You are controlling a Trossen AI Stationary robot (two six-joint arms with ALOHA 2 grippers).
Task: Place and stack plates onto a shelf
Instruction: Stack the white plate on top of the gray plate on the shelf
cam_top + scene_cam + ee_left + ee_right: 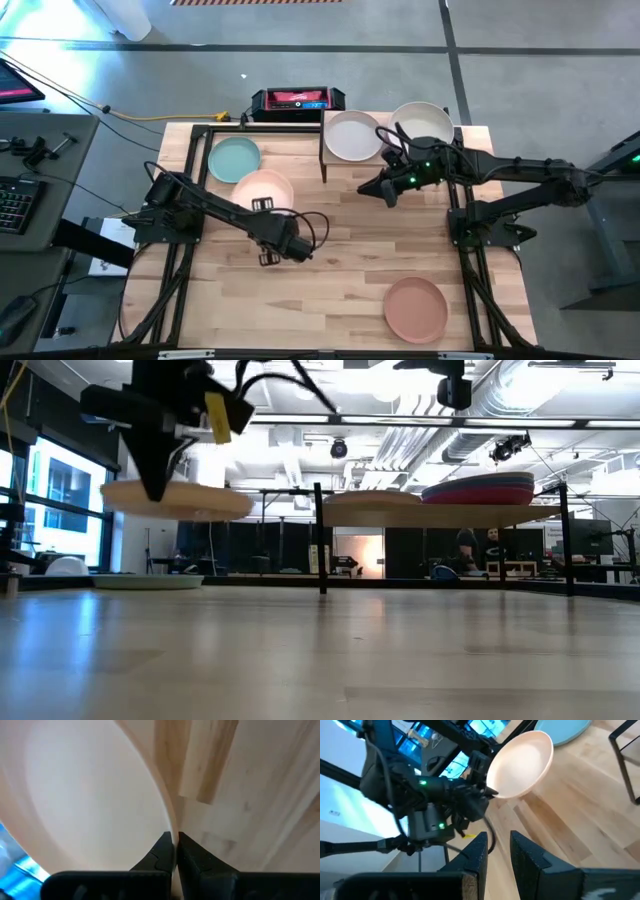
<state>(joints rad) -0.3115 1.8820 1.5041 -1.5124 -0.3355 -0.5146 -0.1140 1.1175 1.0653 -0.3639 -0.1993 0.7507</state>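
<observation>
My left gripper [158, 485] is shut on a peach-pink plate [263, 188], which hangs above the table left of centre. A teal plate [234, 158] lies flat on the table just behind it. The shelf [440, 517] stands at the far right and carries a cream-white plate [352, 135] and a stack of plates [480, 488]. A terracotta plate [417, 308] lies flat near the table's front right. My right gripper [385, 188] hovers in front of the shelf, high above the table. Its fingers [477, 852] stand slightly apart with nothing between them. My left gripper pinches the peach-pink plate's rim [172, 827] on the plate's near side. One finger is on the inner face and one on the outer face. The fingers come from above, slanting down. The plate is lifted clear of the table and hangs roughly level.
A black device with a red label [297, 100] sits at the table's far edge. Black frame posts [465, 250] run along both sides of the table. Bare wood lies between the lifted plate and the shelf and across the table's front middle.
</observation>
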